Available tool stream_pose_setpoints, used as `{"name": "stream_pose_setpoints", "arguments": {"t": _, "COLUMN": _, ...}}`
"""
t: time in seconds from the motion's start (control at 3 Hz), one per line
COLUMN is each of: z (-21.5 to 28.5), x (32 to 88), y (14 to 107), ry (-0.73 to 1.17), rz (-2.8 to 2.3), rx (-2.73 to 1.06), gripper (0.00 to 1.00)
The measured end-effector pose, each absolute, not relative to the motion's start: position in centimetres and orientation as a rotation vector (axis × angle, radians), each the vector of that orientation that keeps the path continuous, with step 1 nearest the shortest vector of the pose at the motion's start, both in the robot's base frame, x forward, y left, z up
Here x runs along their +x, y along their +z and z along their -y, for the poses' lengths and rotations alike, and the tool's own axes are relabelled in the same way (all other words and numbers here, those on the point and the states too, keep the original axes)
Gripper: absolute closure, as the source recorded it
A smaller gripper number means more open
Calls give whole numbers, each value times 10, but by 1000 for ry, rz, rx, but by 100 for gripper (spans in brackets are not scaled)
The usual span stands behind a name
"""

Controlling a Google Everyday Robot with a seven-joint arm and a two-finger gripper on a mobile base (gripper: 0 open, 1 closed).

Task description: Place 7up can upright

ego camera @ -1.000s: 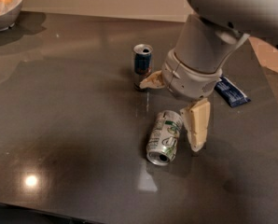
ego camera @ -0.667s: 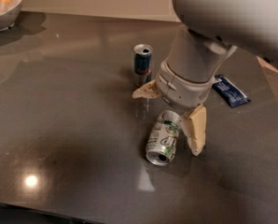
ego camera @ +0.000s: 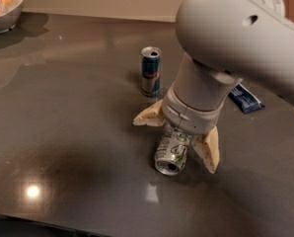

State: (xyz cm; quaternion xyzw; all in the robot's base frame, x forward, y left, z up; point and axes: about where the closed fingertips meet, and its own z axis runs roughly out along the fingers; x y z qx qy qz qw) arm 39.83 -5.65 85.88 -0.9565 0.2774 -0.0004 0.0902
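Since a second ago the hand [ego camera: 174, 146] has sunk lower and slid a little toward the near edge of the bench [ego camera: 78, 132], so its two pale fingers [ego camera: 208, 149] now straddle the 7up can [ego camera: 170, 154] rather than hanging above its far end. The 7up can itself has not stirred. It lies on its side about mid-bench, somewhat right of centre, with its open silver top facing the near edge.

The hand is spread wide and has hold of nothing. One finger sits just beside the 7up can on its right, while the other splays out to the left behind it (whether either pad touches the metal I cannot tell).

By my reading, this is the approach nearly done. The squeeze has not begun, and the lift and tipping upright are all left to do.

Counted:
- one 7up can, down on its side
- one blue can [ego camera: 150, 70], upright just beyond the hand toward the far edge
- one blue packet [ego camera: 245, 98], flat near the right edge
- one bowl [ego camera: 4, 19] at the far left corner, holding pale round food
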Motion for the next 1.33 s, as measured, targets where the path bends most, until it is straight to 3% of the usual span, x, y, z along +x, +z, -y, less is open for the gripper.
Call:
{"name": "stream_pose_setpoints", "arguments": {"t": 0.67, "z": 56, "x": 396, "y": 843, "ry": -73, "rz": -679, "rx": -2958, "gripper": 0}}
{"name": "stream_pose_setpoints", "arguments": {"t": 1.0, "z": 55, "x": 398, "y": 837, "ry": -94, "rz": -666, "rx": -2994, "gripper": 18}}
{"name": "stream_pose_setpoints", "arguments": {"t": 1.33, "z": 53, "x": 398, "y": 836, "ry": -95, "rz": -673, "rx": -3007, "gripper": 42}}
